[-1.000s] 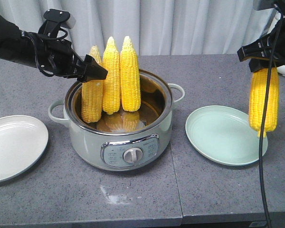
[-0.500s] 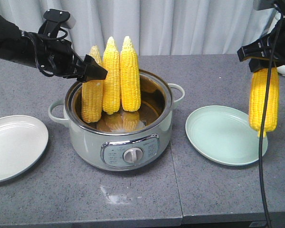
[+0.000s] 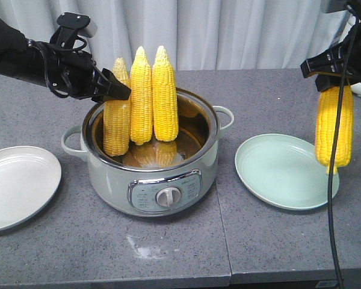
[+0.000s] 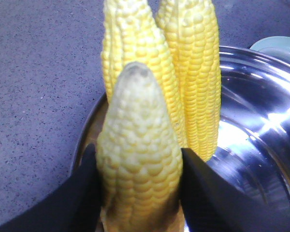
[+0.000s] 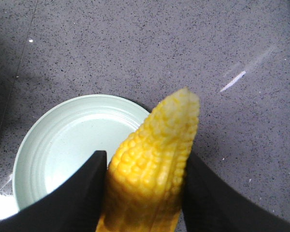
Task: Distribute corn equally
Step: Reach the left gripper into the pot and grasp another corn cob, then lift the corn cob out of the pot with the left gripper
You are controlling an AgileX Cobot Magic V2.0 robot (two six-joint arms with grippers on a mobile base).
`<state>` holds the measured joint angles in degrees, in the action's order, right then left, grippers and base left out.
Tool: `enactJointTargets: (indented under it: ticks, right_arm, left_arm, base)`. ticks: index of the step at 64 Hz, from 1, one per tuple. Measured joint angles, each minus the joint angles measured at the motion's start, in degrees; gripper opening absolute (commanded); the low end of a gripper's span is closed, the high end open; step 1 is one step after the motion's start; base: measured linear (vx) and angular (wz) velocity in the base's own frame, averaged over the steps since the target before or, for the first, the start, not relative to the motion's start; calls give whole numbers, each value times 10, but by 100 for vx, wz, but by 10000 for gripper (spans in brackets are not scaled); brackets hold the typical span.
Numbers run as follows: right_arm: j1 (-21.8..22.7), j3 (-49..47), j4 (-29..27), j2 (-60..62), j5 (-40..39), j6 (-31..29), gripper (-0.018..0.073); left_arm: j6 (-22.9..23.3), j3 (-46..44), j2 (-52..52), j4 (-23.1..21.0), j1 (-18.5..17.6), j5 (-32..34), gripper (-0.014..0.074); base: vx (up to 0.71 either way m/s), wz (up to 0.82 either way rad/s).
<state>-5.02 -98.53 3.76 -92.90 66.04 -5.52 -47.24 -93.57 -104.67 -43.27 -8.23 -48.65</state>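
Note:
Three corn cobs stand upright in the pot (image 3: 108,174): a left cob (image 3: 117,129), a middle cob (image 3: 141,99) and a right cob (image 3: 165,96). My left gripper (image 3: 117,85) reaches in from the left near the left cob's tip. In the left wrist view the left gripper (image 4: 137,151) has both black fingers pressed against that cob (image 4: 137,145). My right gripper (image 3: 334,81) is shut on the top of a fourth cob (image 3: 334,126), which hangs blunt end down over the right rim of the green plate (image 3: 277,174). The right wrist view shows the right gripper (image 5: 146,154) clamping this cob (image 5: 154,159).
A white plate (image 3: 15,186) lies at the left table edge. The pot is pale green with a front dial (image 3: 167,196) and side handles. A black cable (image 3: 332,198) hangs down at the right. Curtains close off the back.
The left gripper has drawn back slightly to the left along the left cob's top. The right gripper and its cob have not moved.

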Motion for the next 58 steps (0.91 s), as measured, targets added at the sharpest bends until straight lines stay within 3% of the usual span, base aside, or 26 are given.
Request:
enactJointTargets:
  ticks: [58]
  right_arm:
    - [0,0,0,0,0,0,204]
  left_arm:
    - [1,-18,19,2,0,-7,164]
  base:
    - [0,0]
